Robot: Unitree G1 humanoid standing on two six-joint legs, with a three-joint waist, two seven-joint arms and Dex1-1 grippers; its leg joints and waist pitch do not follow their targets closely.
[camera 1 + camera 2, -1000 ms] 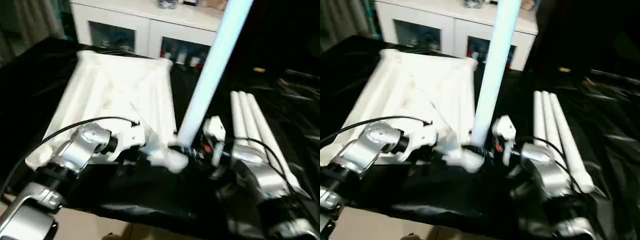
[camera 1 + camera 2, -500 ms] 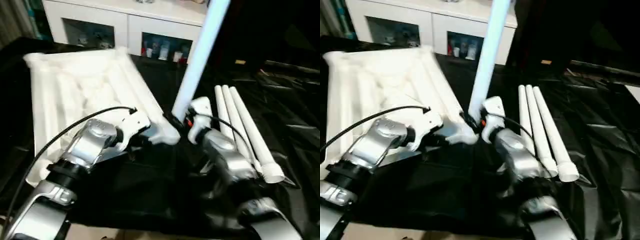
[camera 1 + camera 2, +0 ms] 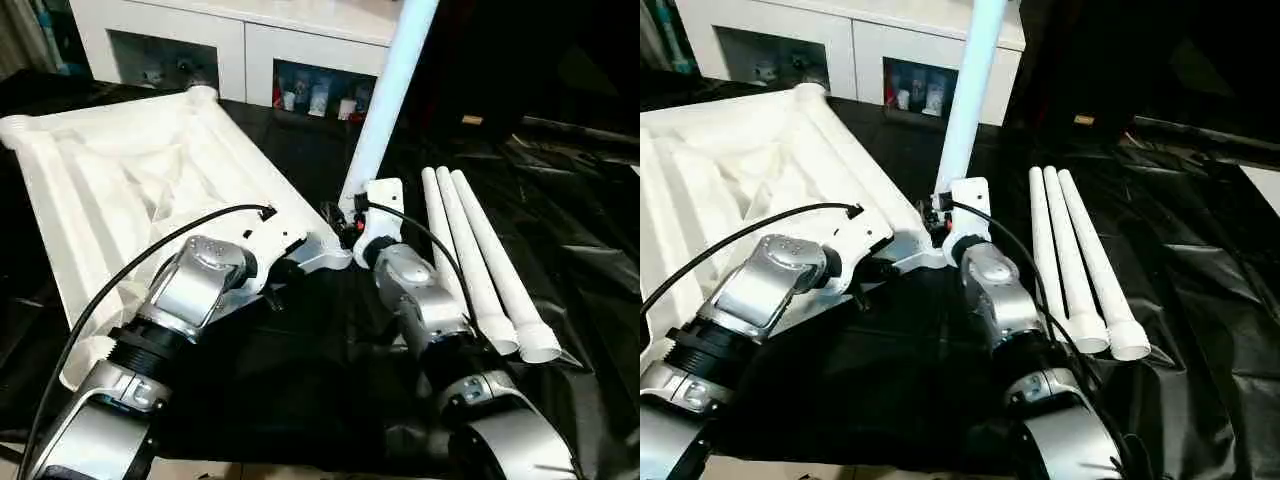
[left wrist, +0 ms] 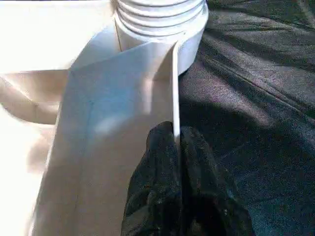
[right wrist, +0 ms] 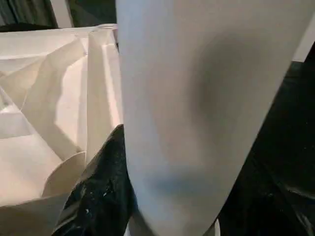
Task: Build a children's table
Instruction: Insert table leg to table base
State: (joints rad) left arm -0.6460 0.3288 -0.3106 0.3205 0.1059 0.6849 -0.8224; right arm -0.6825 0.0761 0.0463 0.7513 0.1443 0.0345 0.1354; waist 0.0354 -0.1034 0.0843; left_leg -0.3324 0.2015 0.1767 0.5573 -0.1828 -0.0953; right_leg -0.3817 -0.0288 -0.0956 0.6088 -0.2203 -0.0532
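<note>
Now the first leg is going into its corner socket.
The right gripper is grasping the upright leg, which has straightened since a second ago; the left gripper is clenching the rim of the ribbed top, lying upside down at the counter's left edge, three legs lying right.

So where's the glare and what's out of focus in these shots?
Left eye view: sheen streaks on the black cover, and the tabletop washes out bright. Left wrist view: the black fingers gripping the tabletop's rim are soft, the corner socket sharper. Right wrist view: the held leg is a close blur.
</note>
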